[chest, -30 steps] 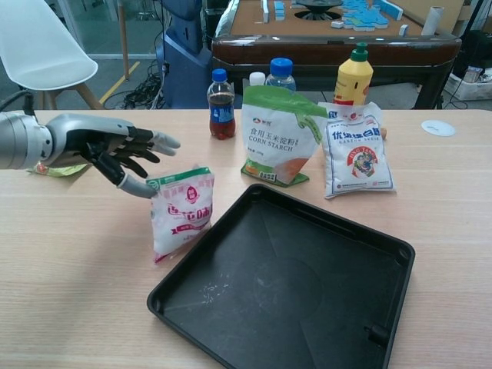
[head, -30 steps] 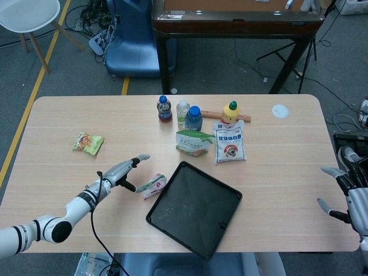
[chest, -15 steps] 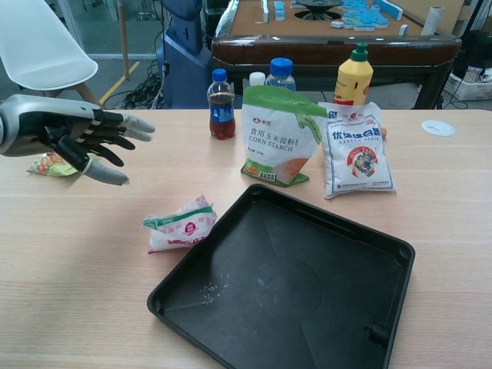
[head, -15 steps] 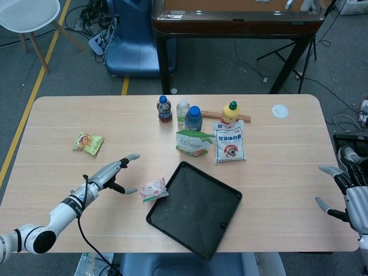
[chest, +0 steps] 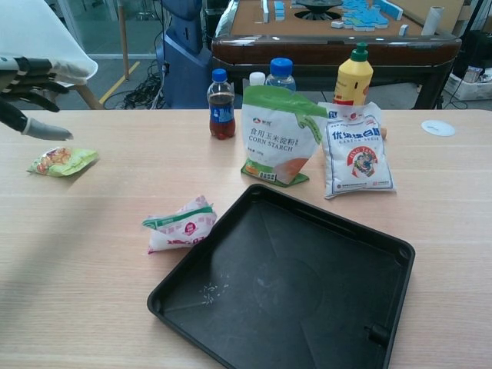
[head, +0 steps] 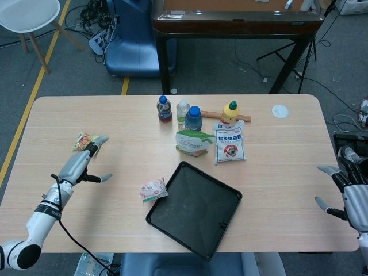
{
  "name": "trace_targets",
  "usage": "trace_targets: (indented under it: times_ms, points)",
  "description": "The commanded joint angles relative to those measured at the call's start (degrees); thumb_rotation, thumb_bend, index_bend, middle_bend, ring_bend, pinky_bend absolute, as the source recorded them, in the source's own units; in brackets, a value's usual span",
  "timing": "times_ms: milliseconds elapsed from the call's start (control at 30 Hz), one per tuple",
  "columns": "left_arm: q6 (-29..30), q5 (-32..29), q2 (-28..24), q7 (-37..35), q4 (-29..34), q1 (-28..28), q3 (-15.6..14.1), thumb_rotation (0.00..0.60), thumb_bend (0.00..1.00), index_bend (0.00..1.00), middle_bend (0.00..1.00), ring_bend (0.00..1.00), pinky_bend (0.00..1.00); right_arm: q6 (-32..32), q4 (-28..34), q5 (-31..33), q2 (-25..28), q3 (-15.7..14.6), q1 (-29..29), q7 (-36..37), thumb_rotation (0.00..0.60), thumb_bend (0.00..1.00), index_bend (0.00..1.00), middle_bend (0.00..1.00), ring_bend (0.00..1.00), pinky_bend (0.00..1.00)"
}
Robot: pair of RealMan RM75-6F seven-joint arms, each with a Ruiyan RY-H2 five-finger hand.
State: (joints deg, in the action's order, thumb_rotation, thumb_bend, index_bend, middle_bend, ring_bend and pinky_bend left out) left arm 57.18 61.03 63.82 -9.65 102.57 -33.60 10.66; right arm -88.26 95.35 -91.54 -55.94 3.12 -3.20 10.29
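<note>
Head view: my left hand (head: 80,164) hovers open over the bench (head: 276,144), fingers spread and holding nothing, just beside the green snack packet (head: 84,141) near the left edge. My right hand (head: 348,192) hangs open off the bench's right edge. The pink-and-white pouch (head: 153,189) lies flat, touching the black tray (head: 195,210). Further back stand the corn starch bag (head: 193,142), a white sugar bag (head: 230,142) and the bottles (head: 179,112).
</note>
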Motion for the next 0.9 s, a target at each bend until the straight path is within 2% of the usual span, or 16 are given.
trace_targets:
  times_ms: [33,200,333,500,700,900]
  points:
    - [10.29,1.91,-0.26,6.81,1.29,5.87,-2.41,0.6,0.2,0.0,0.03,0.0,0.1,0.4,-0.14,-0.74,0.0,-0.34,-0.35,0.14,0.6,0.21,0.23,0.28,0.06,0.06]
    - [17.38,3.92,-0.15,11.27,2.17,10.05,-4.44,0.6,0.2,0.0,0.03,0.0,0.1,0.66,-0.06,-2.18,-0.2,-0.86,-0.76,-0.56,0.6,0.22,0.23,0.28,0.06,0.06]
    - [25.77,7.66,1.02,14.85,2.67,15.65,-7.44,0.6,0.2,0.0,0.03,0.0,0.1,1.71,-0.22,-3.92,-0.65,-1.28,-1.87,-1.63,0.6,0.22,0.24,0.29,0.06,0.06]
    - [31.33,11.72,2.08,18.54,3.02,19.86,-9.86,0.6,0.2,0.0,0.03,0.0,0.1,2.65,-1.44,-7.04,-0.96,-1.87,-3.59,-1.55,0.6,0.22,0.27,0.31,0.08,0.06]
    - [36.39,16.37,3.82,21.04,3.37,23.81,-11.51,0.6,0.2,0.0,0.03,0.0,0.1,3.05,-2.43,-9.0,-1.58,-2.52,-4.75,-1.12,0.6,0.22,0.27,0.32,0.09,0.06]
    - [37.73,18.77,4.64,21.37,3.16,25.93,-11.88,0.6,0.2,0.0,0.03,0.0,0.1,2.52,-2.67,-8.86,-2.3,-2.79,-4.74,-1.18,0.6,0.22,0.27,0.32,0.09,0.06]
